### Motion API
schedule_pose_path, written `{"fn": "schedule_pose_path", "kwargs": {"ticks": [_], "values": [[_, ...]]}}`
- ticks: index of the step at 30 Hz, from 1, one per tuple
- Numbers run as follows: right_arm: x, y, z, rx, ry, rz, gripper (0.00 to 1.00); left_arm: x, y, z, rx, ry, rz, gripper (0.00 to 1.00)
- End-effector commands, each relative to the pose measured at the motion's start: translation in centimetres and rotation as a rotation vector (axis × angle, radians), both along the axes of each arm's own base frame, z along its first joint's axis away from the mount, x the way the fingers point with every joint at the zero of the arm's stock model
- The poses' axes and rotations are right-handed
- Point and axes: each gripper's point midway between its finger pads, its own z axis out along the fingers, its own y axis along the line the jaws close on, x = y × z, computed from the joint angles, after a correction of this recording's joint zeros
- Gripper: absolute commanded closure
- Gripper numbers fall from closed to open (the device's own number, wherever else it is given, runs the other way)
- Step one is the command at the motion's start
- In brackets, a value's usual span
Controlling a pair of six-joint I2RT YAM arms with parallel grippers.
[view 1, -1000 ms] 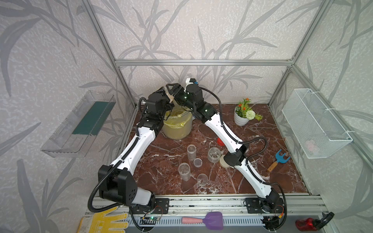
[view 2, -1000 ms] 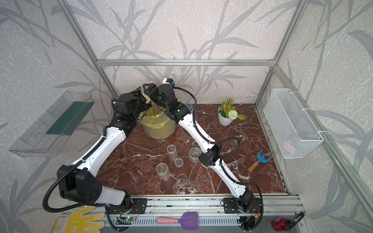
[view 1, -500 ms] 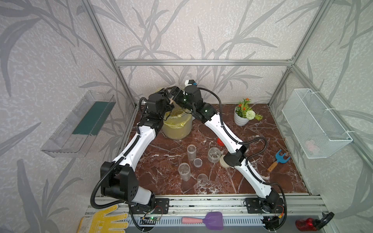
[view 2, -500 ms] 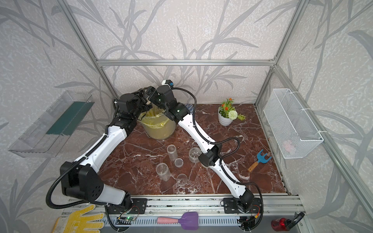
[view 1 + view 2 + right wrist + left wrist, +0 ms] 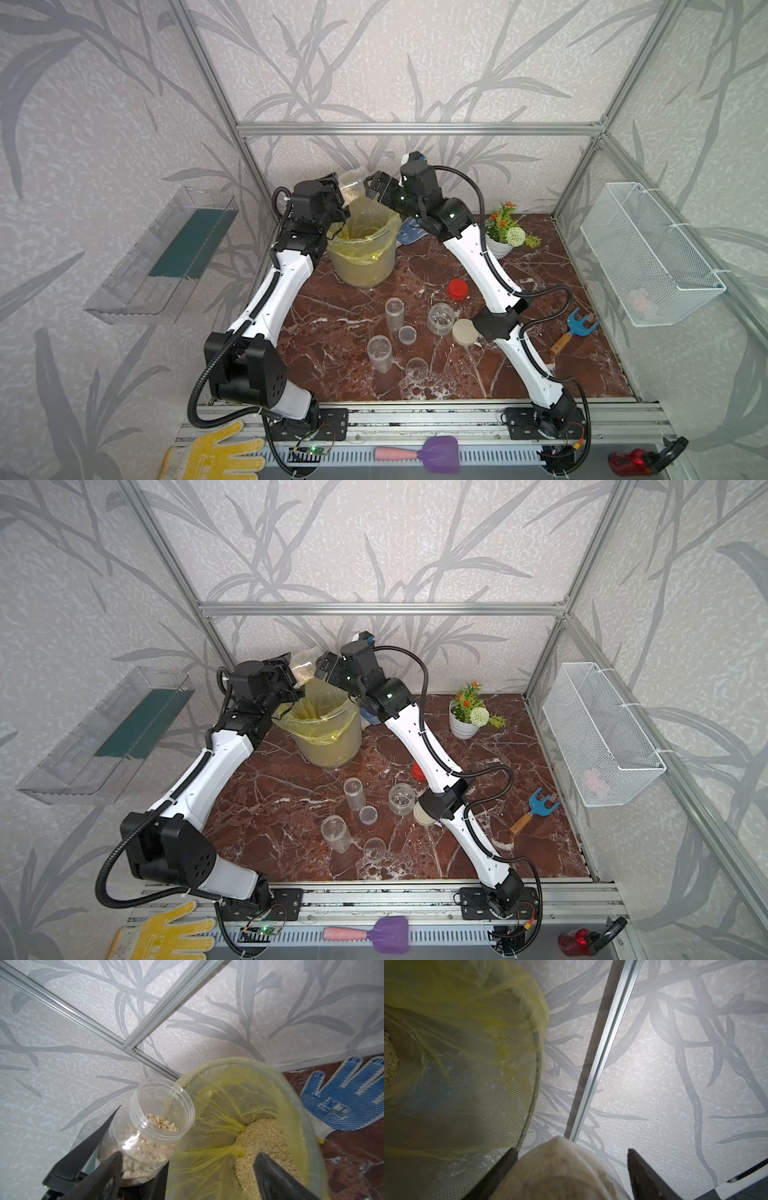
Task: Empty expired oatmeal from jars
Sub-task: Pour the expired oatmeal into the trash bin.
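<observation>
While left gripper [image 5: 571, 1150] seemingly clamps clear jar [image 5: 153, 1118] of flaky oatmeal [image 5: 145, 1147], right gripper [image 5: 189, 1155] gapes

jar [image 5: 147, 1132]: uncapped, oatmeal [image 5: 141, 1153] inside | bucket [image 5: 297, 1126]: oatmeal heap | right pincer [image 5: 189, 1154]: agape

Both top views look steeply down from high at the front over the whole marble surface [image 5: 332, 332] [image 5: 270, 796]; each wrist camera sits close, both catching the yellow-lined bucket [image 5: 488, 1084] [image 5: 305, 1126].
</observation>
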Motion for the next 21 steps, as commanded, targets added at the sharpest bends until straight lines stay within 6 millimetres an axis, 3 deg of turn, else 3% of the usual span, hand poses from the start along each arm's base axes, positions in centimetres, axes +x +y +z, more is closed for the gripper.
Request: {"fn": "schedule_pose_path", "kwargs": {"ticks": [1,10,16,21], "values": [[-1.9,-4.4,4.2,-0.066,-0.068,-0.005,0.03,-0.6,-0.3,-0.4,0.077,0.031,-0.073,1.00],[-2.9,-11.5,5.6,-0.356,-0.150,-0.032,0.01,-2.2,1.1,-3.2,0.343,0.146,-0.173,1.00],[-4.2,-16.1,3.7,-0.597,-0.098,-0.011,0.01,-3.1,2.4,-4.1,0.604,0.235,-0.259,1.00],[-6.2,-19.5,1.6,-0.745,-0.060,-0.007,0.01,-2.4,1.4,-3.4,0.755,0.214,-0.377,1.00]]}}
